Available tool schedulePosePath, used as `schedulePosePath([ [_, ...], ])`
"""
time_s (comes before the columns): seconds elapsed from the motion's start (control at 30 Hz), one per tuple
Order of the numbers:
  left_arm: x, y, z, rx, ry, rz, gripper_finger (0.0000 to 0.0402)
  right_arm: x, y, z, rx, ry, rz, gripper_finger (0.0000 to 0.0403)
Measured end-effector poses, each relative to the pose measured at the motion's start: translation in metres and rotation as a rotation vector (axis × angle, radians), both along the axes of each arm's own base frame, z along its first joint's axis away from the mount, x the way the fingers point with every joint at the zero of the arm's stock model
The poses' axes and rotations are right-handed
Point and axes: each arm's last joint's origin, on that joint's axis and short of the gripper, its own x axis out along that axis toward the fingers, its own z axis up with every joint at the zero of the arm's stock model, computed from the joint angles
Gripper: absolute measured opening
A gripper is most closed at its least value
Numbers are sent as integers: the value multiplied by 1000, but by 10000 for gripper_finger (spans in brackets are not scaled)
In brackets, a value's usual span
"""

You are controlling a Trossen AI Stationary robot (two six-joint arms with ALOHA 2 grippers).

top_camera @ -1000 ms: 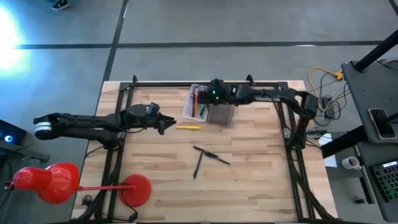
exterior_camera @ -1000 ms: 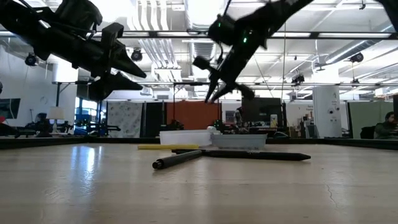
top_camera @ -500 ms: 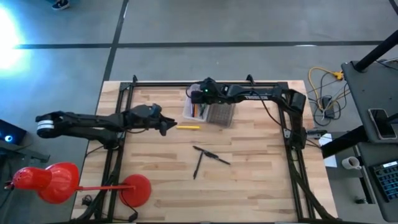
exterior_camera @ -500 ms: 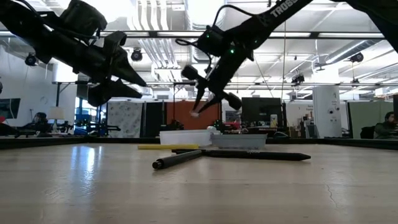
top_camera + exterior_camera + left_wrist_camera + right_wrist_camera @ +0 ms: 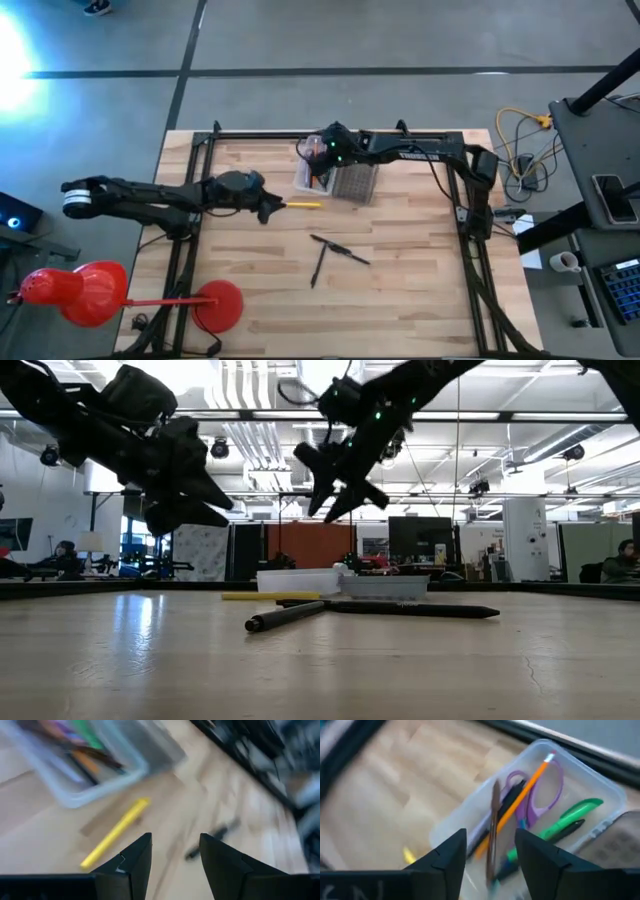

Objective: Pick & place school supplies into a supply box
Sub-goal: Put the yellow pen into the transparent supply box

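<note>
left gripper [image 5: 172, 847] parted | yellow pen [image 5: 116, 832] ahead | box [image 5: 600, 785] contents probably blurred

Open-plan robotics lab or workshop, grey concrete floor [image 5: 400, 40] marked with dark lines; wooden table [image 5: 400, 300] in a black frame, exposed ceiling ducts [image 5: 245, 395], tube lights, partition screens [image 5: 205, 550], monitors, loose cables [image 5: 520, 135]

Clear plastic rectangular supply box [image 5: 600, 787] lies at the table's far edge, lid off, holding purple-handled scissors [image 5: 551, 784], an orange pencil [image 5: 520, 802], a green marker [image 5: 572, 812] and dark pens. Grey dotted lid [image 5: 355, 184] lies just beside it. Yellow marker [image 5: 302, 204] lies near the box. Two black pens [image 5: 335, 254] lie touching at mid-table.
</note>
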Motion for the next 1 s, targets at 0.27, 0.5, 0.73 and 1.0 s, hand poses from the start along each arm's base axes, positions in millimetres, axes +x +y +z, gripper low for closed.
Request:
schedulePosePath([
  [0.27, 8, -3, -16, 211, 105, -177, 150, -15, 55, -5, -113, 364, 165, 171],
  [0.5, 34, 5, -28, 350, 227, -264, 150, -31, 66, -9, -84, 524, 85, 171],
  [0.73, 77, 23, -35, 435, 382, -365, 150, -49, 67, 8, -89, 558, -4, 171],
  [1.0, 105, 44, -45, 412, 554, -420, 150, -62, 69, 27, -118, 513, -66, 171],
])
